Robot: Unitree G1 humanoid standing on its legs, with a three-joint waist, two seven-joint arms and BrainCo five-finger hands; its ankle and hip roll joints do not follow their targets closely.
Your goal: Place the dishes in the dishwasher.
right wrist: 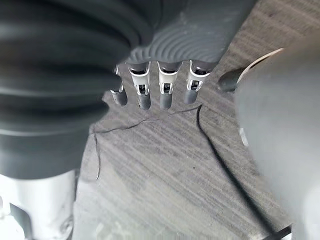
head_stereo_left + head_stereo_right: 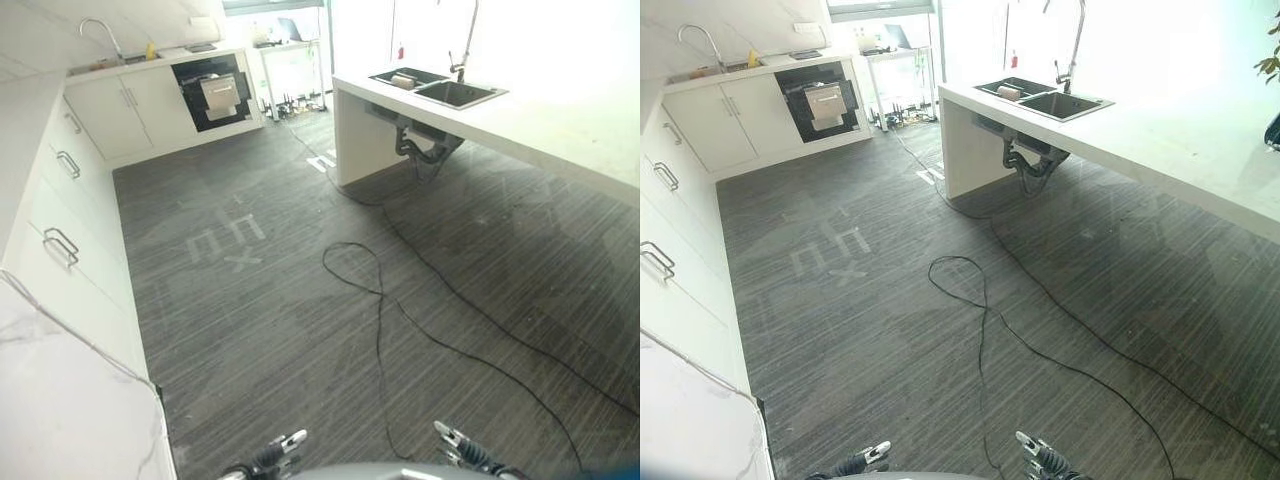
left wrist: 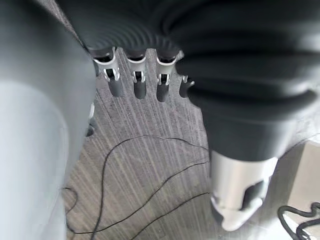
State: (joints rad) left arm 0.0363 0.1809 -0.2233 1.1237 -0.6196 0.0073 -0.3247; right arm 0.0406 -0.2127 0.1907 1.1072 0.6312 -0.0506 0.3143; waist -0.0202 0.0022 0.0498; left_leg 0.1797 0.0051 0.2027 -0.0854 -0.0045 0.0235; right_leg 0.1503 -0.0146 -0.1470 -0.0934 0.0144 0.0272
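Note:
The dishwasher [image 2: 215, 92] is a dark opening in the white cabinets at the far end of the room, with a pale cloth hanging on its front. A pale roll-shaped thing [image 2: 403, 80] lies in the left basin of the double sink [image 2: 455, 93] on the island counter at the far right. My left hand [image 3: 138, 85] hangs over the grey striped floor with straight fingers and holds nothing. My right hand [image 1: 165, 92] hangs the same way, its fingers straight and empty. Both hands are far from the sink and the dishwasher.
White cabinets with metal handles [image 2: 62, 245] run along the left, with a marble countertop [image 2: 60, 400] at the near left. The white island [image 2: 560, 130] with a tall faucet [image 2: 462, 50] bounds the right. Pale tape marks [image 2: 225, 240] lie on the open floor between.

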